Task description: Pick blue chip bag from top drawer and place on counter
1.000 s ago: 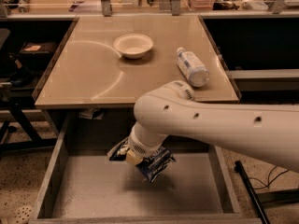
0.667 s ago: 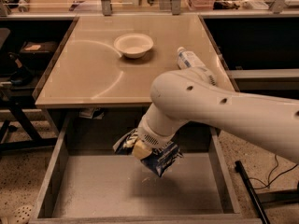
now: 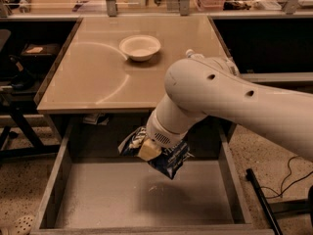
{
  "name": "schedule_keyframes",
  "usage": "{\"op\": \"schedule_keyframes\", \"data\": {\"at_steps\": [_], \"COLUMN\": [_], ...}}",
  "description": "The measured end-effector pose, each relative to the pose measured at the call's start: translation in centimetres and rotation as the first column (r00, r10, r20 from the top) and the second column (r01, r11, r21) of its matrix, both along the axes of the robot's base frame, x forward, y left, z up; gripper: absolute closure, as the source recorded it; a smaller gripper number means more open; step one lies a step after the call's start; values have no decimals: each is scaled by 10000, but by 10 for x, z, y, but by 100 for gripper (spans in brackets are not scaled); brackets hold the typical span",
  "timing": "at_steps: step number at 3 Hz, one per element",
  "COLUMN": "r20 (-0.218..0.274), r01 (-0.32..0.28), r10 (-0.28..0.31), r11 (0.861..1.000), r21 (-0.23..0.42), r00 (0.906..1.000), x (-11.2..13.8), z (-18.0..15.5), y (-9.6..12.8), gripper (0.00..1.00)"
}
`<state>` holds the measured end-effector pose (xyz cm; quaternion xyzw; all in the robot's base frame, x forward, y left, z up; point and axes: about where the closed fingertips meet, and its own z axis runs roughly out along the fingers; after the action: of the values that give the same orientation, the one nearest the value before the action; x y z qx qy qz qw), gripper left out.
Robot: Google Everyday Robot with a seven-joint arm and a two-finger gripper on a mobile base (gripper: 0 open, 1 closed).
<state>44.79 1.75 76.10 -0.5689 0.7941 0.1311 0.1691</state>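
Above the open top drawer [image 3: 98,199], the robot's gripper [image 3: 147,150] hangs just below the counter [image 3: 88,82] edge, jaws clamped on the blue chip bag [image 3: 171,159], which dangles clear of the drawer floor. The lift looks under way. Next, the bag must clear the rim and land near the bowl [image 3: 140,47].

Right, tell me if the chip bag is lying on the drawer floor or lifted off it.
Lifted off: the gripper holds the chip bag in the air above the drawer floor, its shadow beneath.
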Motion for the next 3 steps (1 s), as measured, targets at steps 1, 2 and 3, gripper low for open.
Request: {"op": "schedule_keyframes", "data": {"at_steps": [1,2,3], "r20": [2,391,1045], "r01": [-2,-426,-1023], "r10": [2,407,943], "r11": [10000,9979,9920], "r21": [4,490,735], "r00": [10000,9984,9900], "x": [0,2,10], "z": [0,37,89], "y": [0,6,18], "gripper": [100,100,100]}}
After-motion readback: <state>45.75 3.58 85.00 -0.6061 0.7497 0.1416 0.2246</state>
